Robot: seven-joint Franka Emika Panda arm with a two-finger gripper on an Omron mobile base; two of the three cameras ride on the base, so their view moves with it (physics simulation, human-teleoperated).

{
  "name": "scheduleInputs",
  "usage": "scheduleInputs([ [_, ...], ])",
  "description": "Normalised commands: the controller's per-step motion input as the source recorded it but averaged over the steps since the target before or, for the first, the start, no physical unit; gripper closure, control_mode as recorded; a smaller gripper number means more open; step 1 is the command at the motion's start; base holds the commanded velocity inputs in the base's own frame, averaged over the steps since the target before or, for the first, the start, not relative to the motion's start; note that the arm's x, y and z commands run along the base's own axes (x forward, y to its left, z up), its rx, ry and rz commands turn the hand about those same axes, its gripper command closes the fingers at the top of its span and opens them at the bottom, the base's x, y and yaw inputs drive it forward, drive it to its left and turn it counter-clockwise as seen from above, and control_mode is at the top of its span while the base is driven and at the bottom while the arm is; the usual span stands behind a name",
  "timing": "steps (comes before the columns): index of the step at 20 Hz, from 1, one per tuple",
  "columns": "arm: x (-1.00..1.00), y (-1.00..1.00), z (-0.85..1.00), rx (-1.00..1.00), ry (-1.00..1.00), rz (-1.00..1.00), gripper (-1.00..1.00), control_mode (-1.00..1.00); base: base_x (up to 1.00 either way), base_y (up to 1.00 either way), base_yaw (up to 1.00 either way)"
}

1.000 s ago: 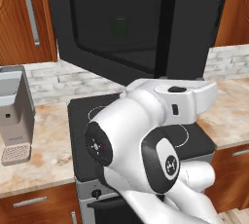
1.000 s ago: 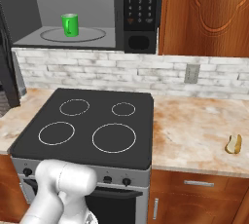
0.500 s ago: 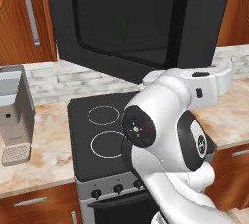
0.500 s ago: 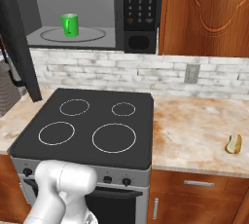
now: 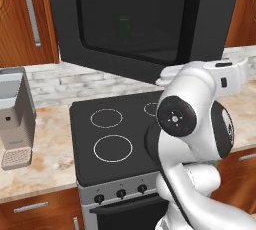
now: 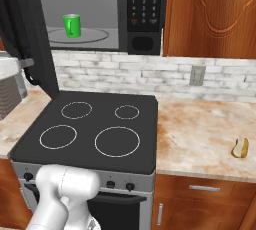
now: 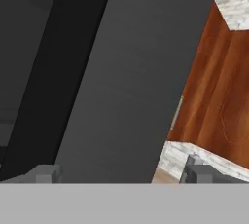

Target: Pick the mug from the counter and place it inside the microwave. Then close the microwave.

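The green mug (image 6: 72, 25) stands upright on the glass turntable inside the black microwave (image 6: 145, 14), left of the keypad panel. Through the dark window of the door (image 5: 135, 19) it shows as a faint green shape (image 5: 124, 27). The door (image 6: 30, 34) hangs partly swung in, between wide open and shut. My gripper (image 7: 122, 174) is open with nothing between its fingertips (image 7: 46, 173), close against the door's dark outer face (image 7: 126, 72). The beige counter (image 6: 200, 129) runs on both sides of the stove.
A black stovetop (image 6: 95, 129) with white rings lies under the microwave. A grey coffee machine (image 5: 15, 114) stands on the counter to the left. A small brown-and-yellow food item (image 6: 240, 148) lies at the far right. Wooden cabinets (image 6: 210, 14) flank the microwave.
The microwave door has swung further toward shut. My arm has moved up and to the right behind it, with the gripper staying open. The mug has not moved.
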Motion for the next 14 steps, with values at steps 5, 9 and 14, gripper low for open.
scheduleInputs([
  [5, 0.30, -0.25, 0.01, 0.00, 0.03, 0.09, -1.00, -1.00, 0.00, 0.00, 0.00],
  [9, 0.35, -0.24, 0.00, 0.00, 0.02, 0.09, -1.00, -1.00, 0.00, 0.00, 0.00],
  [14, 0.36, -0.28, 0.00, 0.00, 0.00, 0.10, -1.00, -1.00, 0.00, 0.00, 0.00],
])
